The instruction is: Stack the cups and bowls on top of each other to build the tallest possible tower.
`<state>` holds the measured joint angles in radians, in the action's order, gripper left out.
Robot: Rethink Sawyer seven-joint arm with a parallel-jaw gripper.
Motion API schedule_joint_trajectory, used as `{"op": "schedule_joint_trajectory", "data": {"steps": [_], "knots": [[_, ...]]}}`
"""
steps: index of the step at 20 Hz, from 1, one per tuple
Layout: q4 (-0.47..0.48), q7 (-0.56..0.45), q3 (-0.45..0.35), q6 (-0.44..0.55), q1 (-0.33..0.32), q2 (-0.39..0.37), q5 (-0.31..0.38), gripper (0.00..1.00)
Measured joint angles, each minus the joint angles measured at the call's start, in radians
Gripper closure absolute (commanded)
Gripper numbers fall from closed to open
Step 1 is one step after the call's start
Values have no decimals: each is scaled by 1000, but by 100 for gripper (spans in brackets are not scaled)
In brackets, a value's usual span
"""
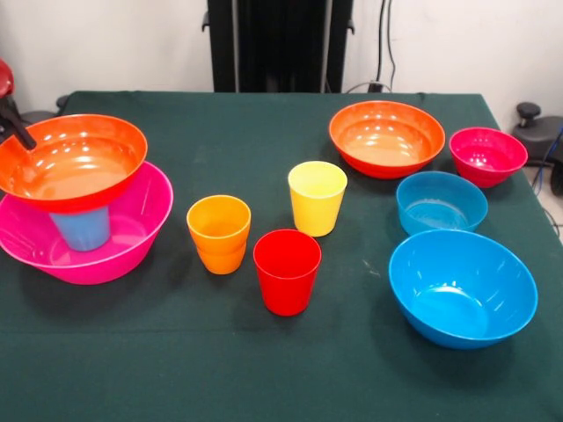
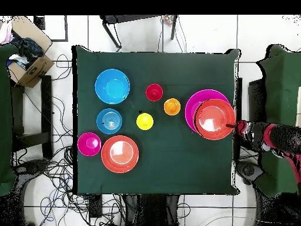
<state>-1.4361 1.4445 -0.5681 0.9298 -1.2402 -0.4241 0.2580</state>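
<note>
On the left side of the front view, the tower (image 1: 81, 198) has three pieces: a large pink bowl (image 1: 132, 237) at the base, a light blue cup (image 1: 81, 229) upright inside it, and a wide orange-red bowl (image 1: 72, 163) resting on that cup, tilted slightly. I judge the upright cup serves as a pillar that lifts the upper bowl for height. My gripper (image 1: 16, 132) touches that bowl's outer rim at the picture's edge; I cannot tell whether it is clamping the rim or has let go. From overhead, the arm (image 2: 270, 136) reaches in low across the table's edge. Unstacked pieces sit on the green table (image 1: 264, 369): orange cup (image 1: 219, 233), red cup (image 1: 287, 271), yellow cup (image 1: 317, 197), second orange-red bowl (image 1: 387, 138), magenta bowl (image 1: 487, 156), small blue bowl (image 1: 441, 202), large blue bowl (image 1: 463, 287).
</note>
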Motion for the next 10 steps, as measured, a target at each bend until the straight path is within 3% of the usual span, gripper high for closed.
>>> {"op": "schedule_joint_trajectory", "data": {"steps": [10], "knots": [[8, 0, 0, 53, 4, -48, 3, 0]]}}
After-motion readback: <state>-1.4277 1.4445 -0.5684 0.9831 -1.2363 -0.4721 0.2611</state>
